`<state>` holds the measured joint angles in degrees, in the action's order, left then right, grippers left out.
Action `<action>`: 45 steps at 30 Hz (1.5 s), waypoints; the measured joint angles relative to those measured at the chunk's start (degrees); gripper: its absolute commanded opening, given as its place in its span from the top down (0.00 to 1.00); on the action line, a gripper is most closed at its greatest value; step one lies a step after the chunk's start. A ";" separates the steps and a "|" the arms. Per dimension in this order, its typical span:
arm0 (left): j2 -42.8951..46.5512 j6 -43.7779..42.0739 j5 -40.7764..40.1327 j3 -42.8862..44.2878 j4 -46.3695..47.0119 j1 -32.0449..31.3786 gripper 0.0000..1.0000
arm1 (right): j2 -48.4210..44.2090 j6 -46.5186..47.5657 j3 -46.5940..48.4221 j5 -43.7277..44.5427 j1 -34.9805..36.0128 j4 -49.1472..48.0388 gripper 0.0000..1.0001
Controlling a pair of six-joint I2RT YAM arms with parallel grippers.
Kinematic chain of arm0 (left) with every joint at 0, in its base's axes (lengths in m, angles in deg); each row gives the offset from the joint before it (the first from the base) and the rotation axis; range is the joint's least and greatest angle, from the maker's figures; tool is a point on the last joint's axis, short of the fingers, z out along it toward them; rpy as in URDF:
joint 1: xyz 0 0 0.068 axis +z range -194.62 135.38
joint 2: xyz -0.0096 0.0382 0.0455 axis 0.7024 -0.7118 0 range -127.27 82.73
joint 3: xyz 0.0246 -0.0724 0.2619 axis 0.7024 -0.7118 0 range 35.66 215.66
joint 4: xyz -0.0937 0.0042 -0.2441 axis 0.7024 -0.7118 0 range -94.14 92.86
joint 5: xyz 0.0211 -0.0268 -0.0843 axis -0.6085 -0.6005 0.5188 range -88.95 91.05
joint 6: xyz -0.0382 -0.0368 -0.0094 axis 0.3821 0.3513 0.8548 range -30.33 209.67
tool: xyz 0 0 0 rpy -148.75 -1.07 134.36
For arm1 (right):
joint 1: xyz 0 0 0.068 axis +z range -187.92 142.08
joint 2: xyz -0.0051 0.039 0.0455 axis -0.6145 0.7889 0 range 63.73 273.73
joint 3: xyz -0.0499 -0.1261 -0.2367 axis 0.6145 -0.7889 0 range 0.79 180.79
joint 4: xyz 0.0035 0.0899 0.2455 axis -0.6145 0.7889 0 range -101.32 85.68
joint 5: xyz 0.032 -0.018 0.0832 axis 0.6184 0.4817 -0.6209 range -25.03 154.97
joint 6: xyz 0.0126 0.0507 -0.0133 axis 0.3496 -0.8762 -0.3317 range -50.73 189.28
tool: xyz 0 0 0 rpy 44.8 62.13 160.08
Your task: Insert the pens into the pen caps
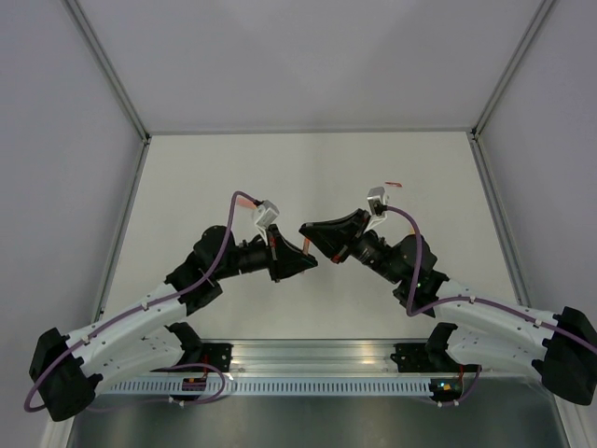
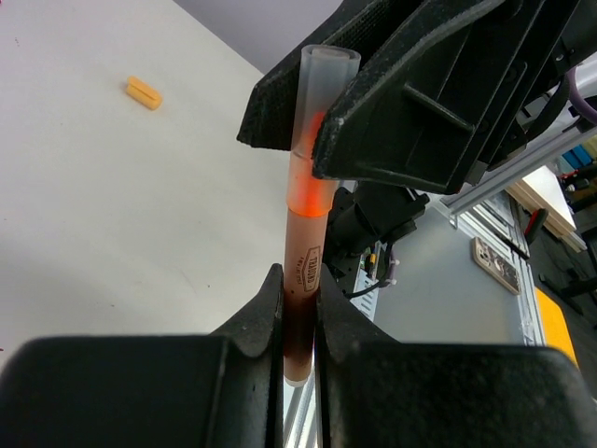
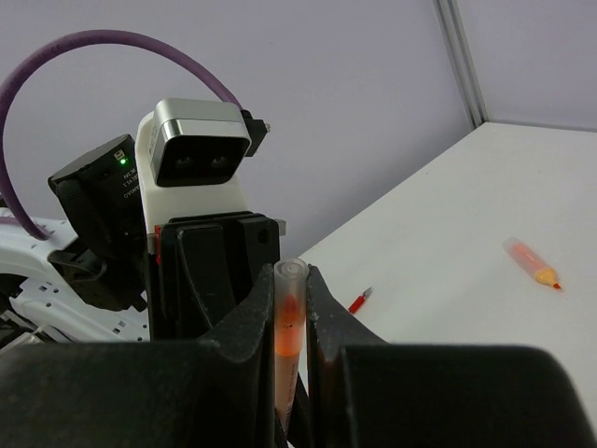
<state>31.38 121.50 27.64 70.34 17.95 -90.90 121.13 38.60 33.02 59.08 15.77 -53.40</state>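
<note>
White table [image 1: 233,177] and pale grey walls sit all around our two arms, which meet in the air over the middle of it. Our left gripper [image 2: 298,291] is squeezed tight on the dark end of an orange pen [image 2: 305,247]. The pen sticks out from the fingers toward the other arm. Our right gripper [image 3: 291,280] is pinching a see-through pen cap [image 3: 289,317] that sits over the far end of that same pen. We can see orange glowing inside the cap. Farther out on the table lie a small orange cap [image 2: 144,92], a loose pen with a red tip [image 3: 532,263] and a thin red piece [image 3: 361,299]. We cannot tell what that red piece is.
</note>
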 measured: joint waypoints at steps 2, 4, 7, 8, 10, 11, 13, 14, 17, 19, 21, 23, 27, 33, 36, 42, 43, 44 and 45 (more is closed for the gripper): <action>-0.37 -0.76 -0.20 0.74 -1.55 -0.09 0.98 | -0.24 -0.11 -0.57 0.33 0.00 -0.31 1.00; -0.76 -1.70 -0.35 1.60 -3.37 -0.33 0.98 | -0.66 -0.28 -1.20 0.61 0.00 -0.44 1.00; -1.60 -2.91 -0.42 3.21 -5.88 -0.37 0.98 | -1.07 -0.61 -1.62 1.22 0.00 -0.46 1.00; -1.73 -3.04 -0.48 3.41 -6.16 -0.37 0.98 | -1.09 -0.72 -1.73 1.33 0.00 -0.48 1.00; -1.99 -3.10 -0.50 3.63 -6.51 -0.37 0.98 | -1.11 -0.98 -1.86 1.51 0.02 -0.55 1.00; -2.10 -3.10 -0.50 3.65 -6.51 -0.37 0.98 | -1.11 -1.07 -1.92 1.60 0.02 -0.52 1.00; -2.43 -3.10 -0.52 3.78 -6.64 -0.37 0.98 | -1.09 -1.05 -1.95 1.86 0.02 -0.39 1.00; -2.54 -3.10 -0.66 3.91 -6.86 -0.37 0.98 | -1.01 -1.01 -1.95 1.95 0.04 -0.33 1.00; -2.58 -3.10 -1.05 4.26 -8.07 -0.33 0.98 | -0.55 -1.01 -1.95 2.27 0.24 -0.37 1.00; -2.58 -3.10 -1.14 4.57 -9.16 -0.22 0.98 | -0.44 -0.87 -2.03 2.89 0.68 0.00 1.00; -2.54 -3.10 -1.18 4.79 -9.97 0.02 0.98 | -0.68 -0.79 -2.36 3.65 1.01 0.28 1.00; -2.47 -3.10 -1.18 4.83 -10.78 0.09 0.98 | -1.38 -0.74 -2.95 4.70 1.60 0.94 1.00; -2.54 -2.93 -1.14 5.27 -11.72 0.33 0.98 | -1.79 -1.20 -4.70 5.77 2.69 -0.11 1.00; -3.80 0.07 -9.51 6.64 -8.81 4.85 0.98 | -0.90 -2.08 -7.17 2.62 5.11 -0.44 1.00; -4.09 0.87 -13.35 7.56 -3.28 7.02 0.98 | -0.85 -1.84 -7.56 -1.16 8.92 5.35 1.00; -3.52 0.92 -14.32 7.58 1.75 6.93 0.98 | -2.99 0.57 -3.45 1.05 9.09 16.61 0.94; -3.39 0.90 -14.27 7.41 2.03 6.93 0.98 | -3.61 0.87 -2.34 1.81 9.09 18.08 0.88; -3.26 0.83 -14.10 7.13 2.29 6.93 0.98 | -4.39 1.29 -1.40 2.49 9.09 19.43 0.83; -3.21 0.70 -13.94 6.91 2.43 6.93 0.98 | -5.33 1.79 -0.57 3.37 9.09 20.94 0.71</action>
<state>28.17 122.20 13.70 77.24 20.38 -83.97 115.80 40.39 32.45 62.45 24.86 -32.47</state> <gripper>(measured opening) 0.132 0.132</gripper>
